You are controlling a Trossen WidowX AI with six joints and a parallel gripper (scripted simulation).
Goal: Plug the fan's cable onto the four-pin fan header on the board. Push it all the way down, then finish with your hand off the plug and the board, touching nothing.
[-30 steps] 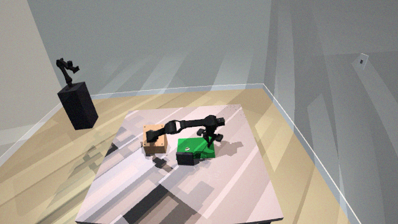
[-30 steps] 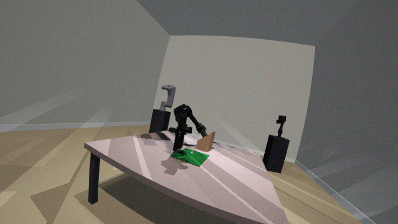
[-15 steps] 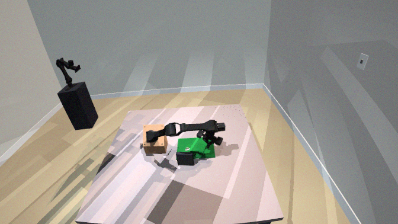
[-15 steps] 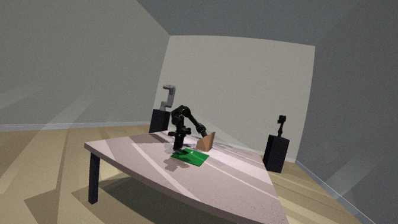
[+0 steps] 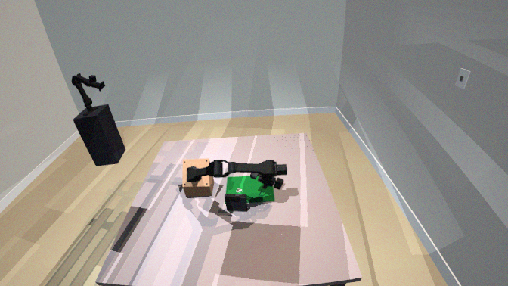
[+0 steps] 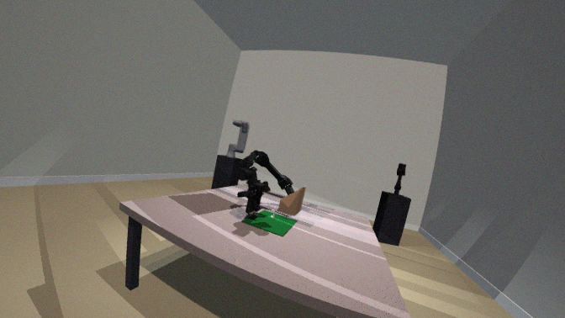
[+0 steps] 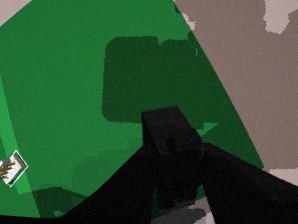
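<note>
The green board (image 5: 235, 182) (image 6: 282, 226) (image 7: 60, 75) lies flat on the table. The small white four-pin header (image 5: 239, 190) (image 6: 272, 216) (image 7: 16, 169) stands on it, at the left edge of the wrist view with its pins showing. My gripper (image 5: 263, 187) (image 6: 251, 214) (image 7: 175, 153) is shut on the black plug (image 7: 167, 125), low over the board, off to the right of the header in the wrist view. The plug is apart from the header. Its height over the board is hard to tell. The black fan (image 5: 236, 203) stands at the board's near edge in the top view; the thin cable is mostly hidden.
A wooden block (image 5: 198, 190) (image 6: 291, 205) stands beside the board, at my arm's base. The table (image 5: 321, 242) (image 6: 336, 261) carries strong shadows and light stripes. Other arms stand on dark pedestals (image 5: 100, 138) (image 6: 392, 219) away from the table.
</note>
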